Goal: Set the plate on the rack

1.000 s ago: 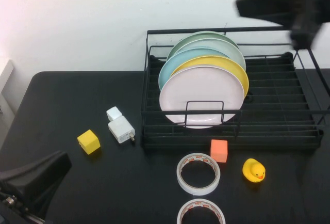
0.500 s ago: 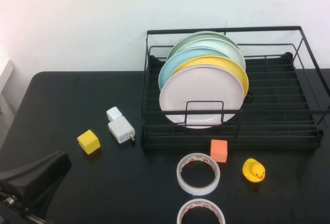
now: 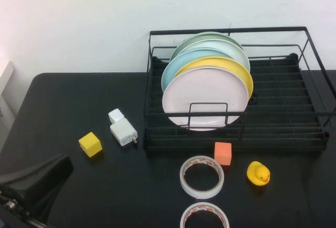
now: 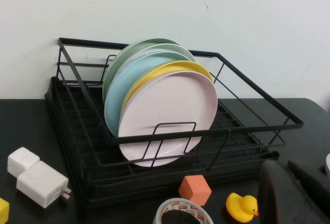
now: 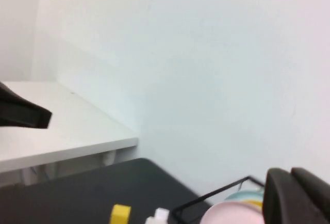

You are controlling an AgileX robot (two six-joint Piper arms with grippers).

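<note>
My left end effector [image 3: 37, 183]: parked high over near-left desk corner, jaws shut, holding nothing. My right end effector [image 5: 299, 193]: shut, empty, out of high view.

Large round pale pink plastic plate [image 3: 205, 98]: upright in black wire dish rack [image 3: 315, 133], frontmost of stack, ahead and right of left end effector, face toward me. Placement looks done; no reach needed.

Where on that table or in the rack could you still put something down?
The rack has bare wire on its right half, beside the pink plate and the stack behind it. The black table is bare left of the yellow cube. Crowded: the front strip with tape rolls, orange block, duck. Both grippers are shut; left gripper raised at left, right gripper raised away.
</note>
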